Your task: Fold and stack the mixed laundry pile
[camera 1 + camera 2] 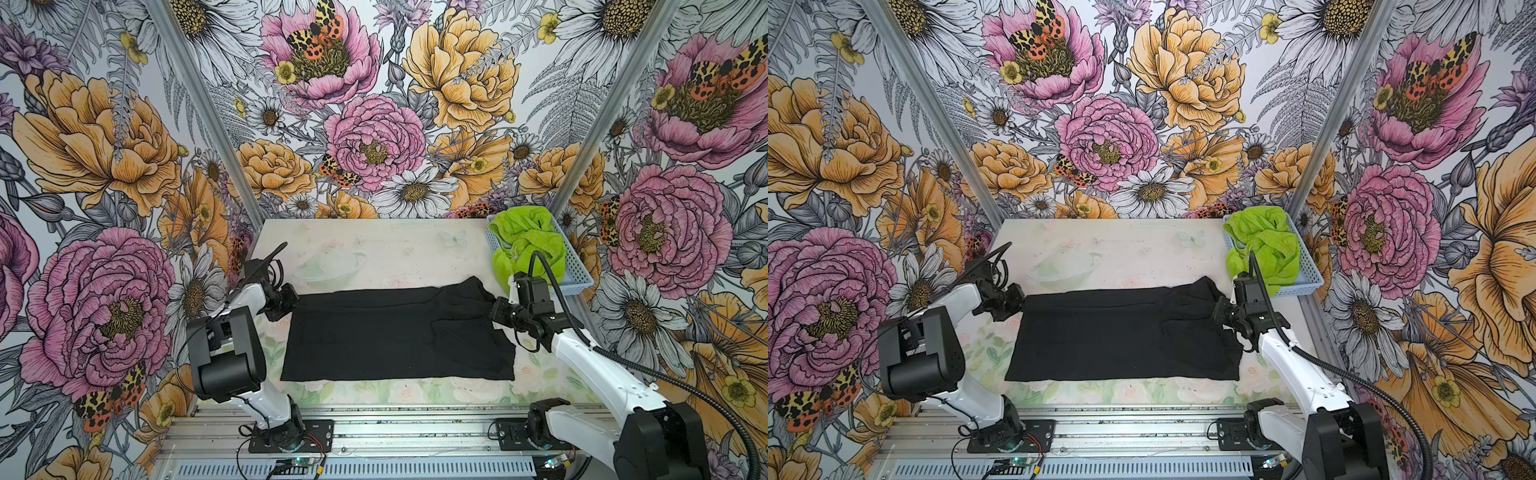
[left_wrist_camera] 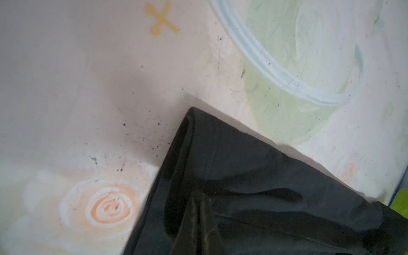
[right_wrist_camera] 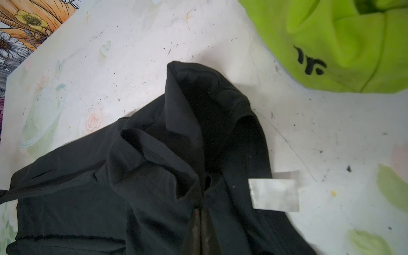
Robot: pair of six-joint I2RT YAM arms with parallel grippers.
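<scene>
The black T-shirt (image 1: 395,336) (image 1: 1125,336) lies spread across the table, stretched between both arms. At its far left corner my left gripper (image 1: 291,301) (image 1: 1017,301) (image 2: 201,196) is shut on the hem fabric (image 2: 265,198). On the shirt's right side my right gripper (image 1: 496,311) (image 1: 1219,311) (image 3: 202,212) is shut on bunched cloth (image 3: 110,187) close to the white neck label (image 3: 274,194). The lime-green shorts (image 1: 525,245) (image 1: 1262,249) (image 3: 353,55) sit crumpled in the basket, spilling over its near edge, with the black logo (image 3: 311,64) showing.
The light-blue perforated basket (image 1: 577,266) (image 1: 1308,266) stands at the table's far right corner, just behind the right arm. The pale printed tabletop (image 1: 374,249) is walled by floral panels on three sides. A metal rail (image 1: 395,432) with both arm bases runs along the front.
</scene>
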